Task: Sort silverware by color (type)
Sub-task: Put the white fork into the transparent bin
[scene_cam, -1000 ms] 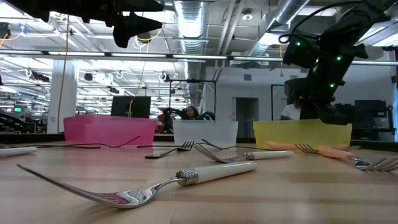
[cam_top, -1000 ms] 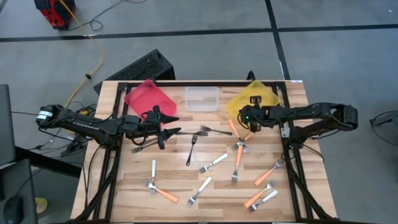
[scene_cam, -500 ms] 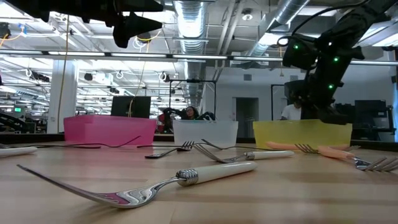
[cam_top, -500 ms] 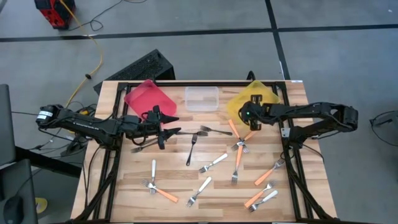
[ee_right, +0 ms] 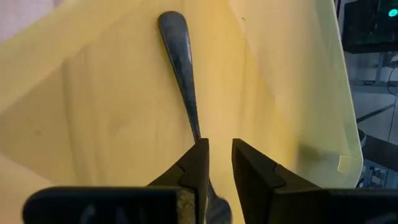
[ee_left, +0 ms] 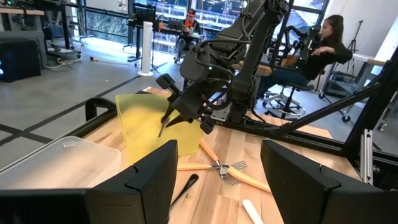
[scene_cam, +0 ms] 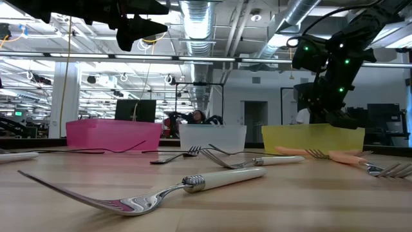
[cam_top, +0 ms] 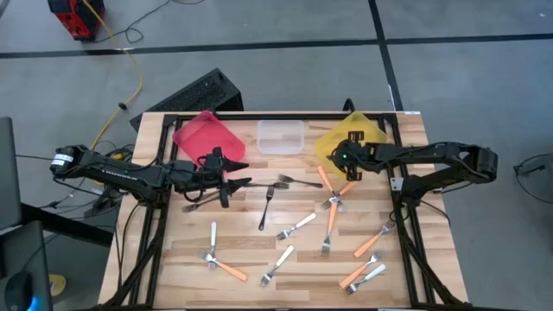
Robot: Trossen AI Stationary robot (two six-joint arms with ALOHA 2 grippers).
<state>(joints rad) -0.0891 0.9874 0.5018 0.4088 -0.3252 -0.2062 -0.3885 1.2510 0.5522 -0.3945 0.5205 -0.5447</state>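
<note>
Shifting a little toward 9 o'clock since a second ago, the right tool (cam_top: pixel 344 157) is now hanging over the middle of the yellow bin (cam_top: pixel 373 131), while nothing else on the counter (cam_top: pixel 251 252) is changing place. Three bins are standing in a row along the counter's 12 o'clock edge: the red bin (cam_top: pixel 207 136) at 11 o'clock, the clear bin (cam_top: pixel 280 136) at 12 o'clock and the yellow bin at 1 o'clock. The left arm is reaching in from 9 o'clock, and its left tool (cam_top: pixel 232 183) is hovering just beside the red bin on its 6 o'clock side, released wide with nothing in it, as the left wrist view (ee_left: pixel 217 174) is showing. The right arm is reaching in from 3 o'clock. From the right tool (ee_right: pixel 216 146) a dark fork (ee_right: pixel 181 68) is sticking out, handle end leading, above the yellow bin's floor; the left wrist view is showing that fork (ee_left: pixel 163 122) slanting down out of the tool. The right tool is letting the fork go. The remaining silverware is lying loose on the counter: orange-handled forks (cam_top: pixel 331 226) are lying mostly from 3 to 5 o'clock, with one more (cam_top: pixel 226 268) at 7 o'clock; white-handled forks (cam_top: pixel 298 226) are scattering across the 6 o'clock half; dark forks (cam_top: pixel 266 210) are lying near the centre, between the two tools.
</note>
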